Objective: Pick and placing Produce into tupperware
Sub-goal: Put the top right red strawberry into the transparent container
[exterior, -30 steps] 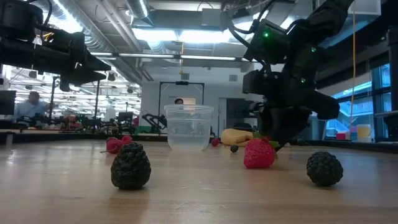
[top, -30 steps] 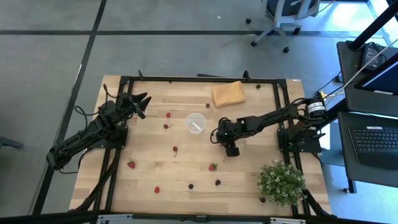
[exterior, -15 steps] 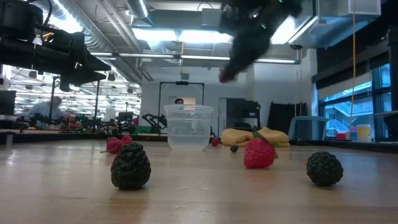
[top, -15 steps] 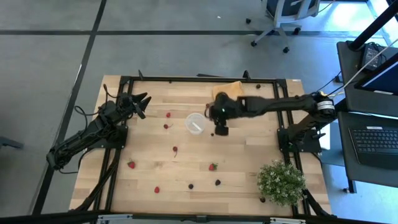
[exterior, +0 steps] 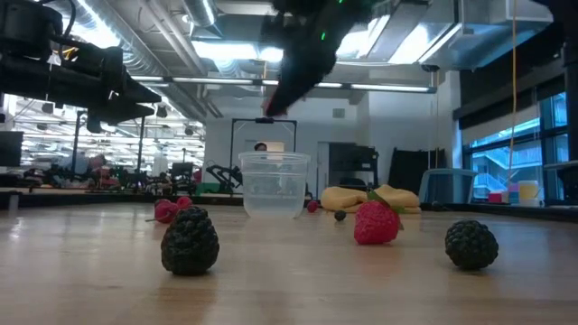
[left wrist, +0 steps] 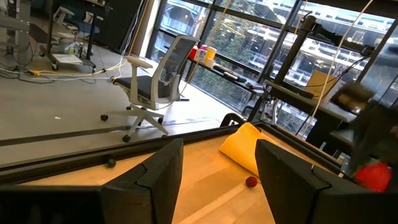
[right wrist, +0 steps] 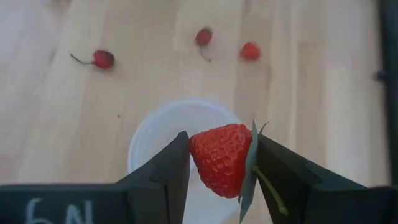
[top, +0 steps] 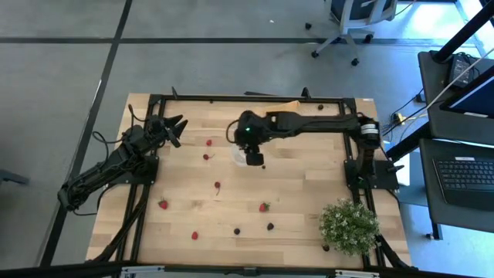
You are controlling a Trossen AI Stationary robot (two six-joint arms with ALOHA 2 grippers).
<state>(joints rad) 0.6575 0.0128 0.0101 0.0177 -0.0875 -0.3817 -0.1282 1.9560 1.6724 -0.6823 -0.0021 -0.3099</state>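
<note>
The tupperware [right wrist: 163,134], a small round translucent cup, stands upright on the wooden table [top: 309,185], also in the low view [exterior: 274,185]. My right gripper [right wrist: 221,168] hangs above it [top: 253,158], shut on a red strawberry [right wrist: 219,158]. More produce lies scattered on the table: cherries [right wrist: 99,59], a strawberry [exterior: 377,223] and dark berries [exterior: 190,239]. My left gripper [top: 174,127] waits at the table's far left, open and level, holding nothing [left wrist: 217,174]. My right gripper pinches the strawberry by its two opposite sides [right wrist: 198,155] between its two fingers. The fingers slant down from the table's right side. The fruit hangs clear of the table, over the cup's mouth, its green leaf [right wrist: 251,163] against one finger.
A folded orange cloth [left wrist: 245,146] lies at the far edge, partly under my right arm. A bushy green plant [top: 349,225] stands at the near right corner. A black frame [top: 231,99] runs around the table. A laptop [top: 463,174] sits to the right, off the table.
My right gripper has risen from the table's middle right and swung toward the left and far side, carrying the strawberry lifted clear, and now hangs over the cup. It has tipped a little away from straight down on the way.
</note>
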